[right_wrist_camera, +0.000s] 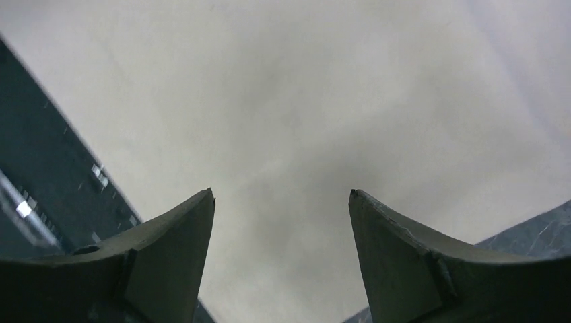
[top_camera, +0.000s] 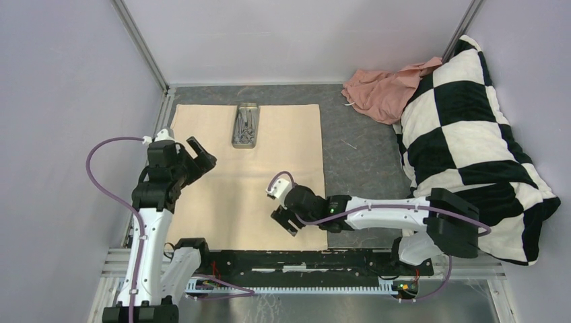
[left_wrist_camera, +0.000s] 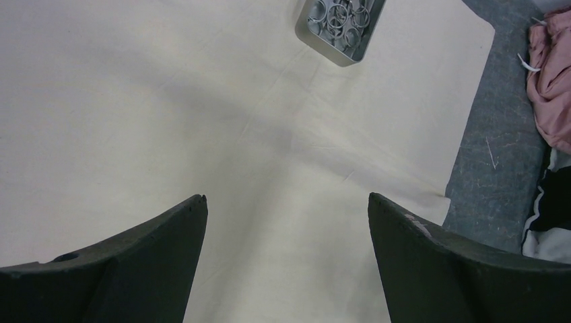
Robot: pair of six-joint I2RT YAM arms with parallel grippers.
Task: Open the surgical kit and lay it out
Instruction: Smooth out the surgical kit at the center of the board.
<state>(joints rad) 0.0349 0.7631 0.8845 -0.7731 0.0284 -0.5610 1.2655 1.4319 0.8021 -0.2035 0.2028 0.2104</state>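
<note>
The beige cloth wrap [top_camera: 269, 175] lies spread flat on the dark grey mat. A small steel tray [top_camera: 246, 125] with silver scissor-handled instruments stands near the cloth's far edge; the left wrist view shows it at the top [left_wrist_camera: 340, 27]. My left gripper [top_camera: 200, 153] is open and empty above the cloth's left part, near side of the tray. My right gripper [top_camera: 284, 221] is open and empty low over the cloth's near right part. The right wrist view shows only cloth [right_wrist_camera: 303, 121] between the fingers.
A pink cloth [top_camera: 380, 87] lies bunched at the back right, against a black-and-white checkered pillow [top_camera: 471, 141]. Grey mat [top_camera: 357, 155] runs right of the wrap. Metal frame rails [top_camera: 283, 259] run along the near edge. Walls close in the left, back and right.
</note>
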